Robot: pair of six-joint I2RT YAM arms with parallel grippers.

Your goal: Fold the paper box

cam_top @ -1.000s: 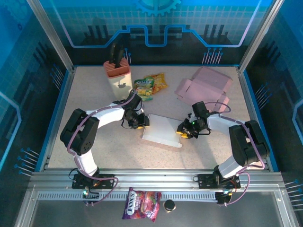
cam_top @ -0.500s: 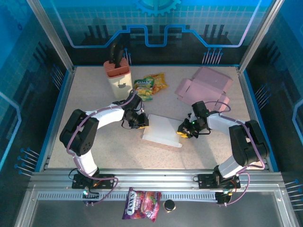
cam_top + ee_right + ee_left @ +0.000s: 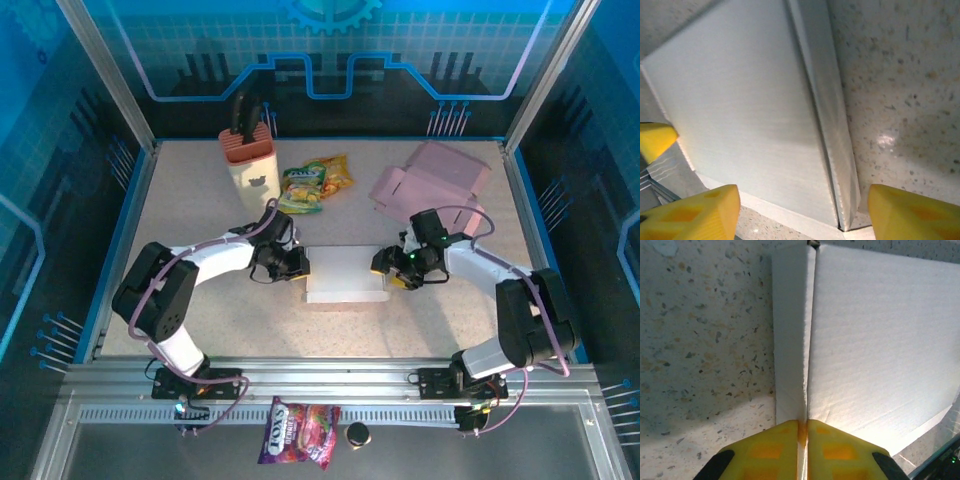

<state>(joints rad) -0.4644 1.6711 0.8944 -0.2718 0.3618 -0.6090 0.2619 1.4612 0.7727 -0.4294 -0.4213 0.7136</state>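
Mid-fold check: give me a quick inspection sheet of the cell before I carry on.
Surface: speckled table, no spills seen.
Job's things: white paper box lying flat at centre.
Clutter: pink box, utensil holder and snack packets at the back; snack bag and black cap on the front ledge.
Grippers: left gripper pinched shut on the box's left edge; right gripper open at its right edge.
Cables: purple cables along the arms, none across the box.
Surroundings: blue-lit clear walls, metal frame.

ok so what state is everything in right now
white box: lying on the table, between the grippers
left gripper: shut on white box's edge
right gripper: open, at white box's other side
pink box: back right, untouched
holder: upright
snack bags: lying flat
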